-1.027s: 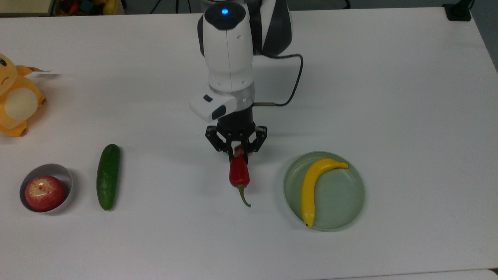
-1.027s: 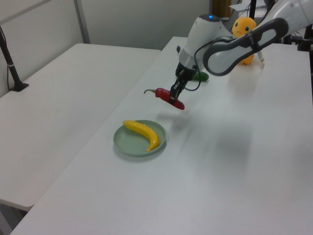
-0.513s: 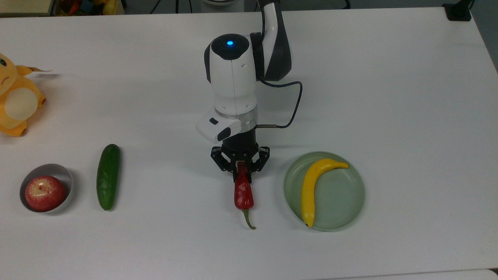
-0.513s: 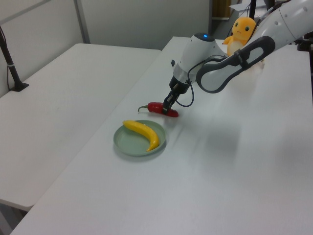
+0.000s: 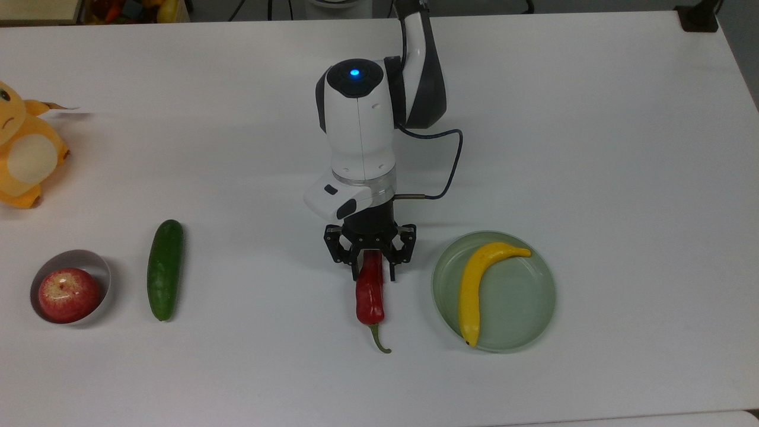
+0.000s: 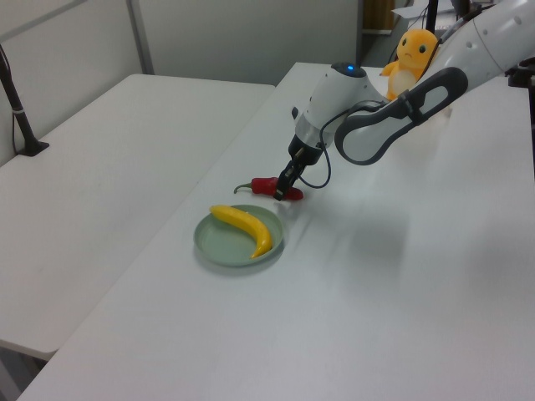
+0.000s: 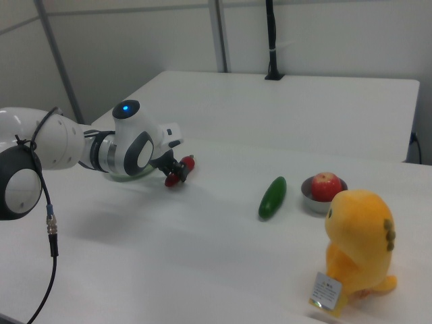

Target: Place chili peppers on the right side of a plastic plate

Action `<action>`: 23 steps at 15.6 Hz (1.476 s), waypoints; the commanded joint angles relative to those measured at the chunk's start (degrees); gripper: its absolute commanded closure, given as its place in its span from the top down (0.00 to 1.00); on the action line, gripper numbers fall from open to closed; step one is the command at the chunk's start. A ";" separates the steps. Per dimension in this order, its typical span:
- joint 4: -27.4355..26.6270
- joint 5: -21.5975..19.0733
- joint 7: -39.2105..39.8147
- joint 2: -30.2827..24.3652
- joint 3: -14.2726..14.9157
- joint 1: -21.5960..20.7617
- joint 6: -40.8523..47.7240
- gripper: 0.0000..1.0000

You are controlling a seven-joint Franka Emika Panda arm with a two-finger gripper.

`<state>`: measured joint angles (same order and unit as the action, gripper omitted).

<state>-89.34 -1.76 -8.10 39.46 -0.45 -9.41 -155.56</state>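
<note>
The red chili pepper (image 5: 370,296) lies on the white table, stem toward the top view's bottom edge, a short gap to the left of the pale green plastic plate (image 5: 525,296). My gripper (image 5: 373,274) stands over the pepper's blunt end, open, one finger on each side of it. In the left view the chili pepper (image 6: 266,185) rests just behind the plate (image 6: 213,246), with the gripper (image 6: 287,188) low at its end. The right view has the pepper (image 7: 178,174) at the gripper (image 7: 177,169), beside the arm. A yellow banana (image 5: 474,284) lies in the plate.
A dark green cucumber (image 5: 165,270) and a small grey bowl (image 5: 102,268) holding a red apple (image 5: 68,295) sit at the top view's left. An orange plush toy (image 5: 24,154) is at the far left edge. The table's front edge is close below the plate.
The arm carried the pepper down and toward the top view's bottom until it lay on the table. The fingers, shut on it before, have now spread apart.
</note>
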 commanded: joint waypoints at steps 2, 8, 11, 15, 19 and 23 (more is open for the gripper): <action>0.30 -0.26 -0.16 -0.08 0.10 -0.96 -1.42 1.00; -2.06 -0.96 -0.07 -9.03 0.10 0.26 4.27 1.00; -2.07 -1.14 -0.16 -15.09 0.10 0.62 14.98 1.00; -2.16 -1.14 -0.33 -26.16 0.97 0.97 35.09 1.00; -2.95 -2.54 -0.42 -35.66 3.44 0.89 52.16 1.00; -3.65 -2.54 -2.88 -42.25 6.24 0.18 63.17 1.00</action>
<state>-89.10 -3.41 -8.81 2.88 3.47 -8.08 -97.09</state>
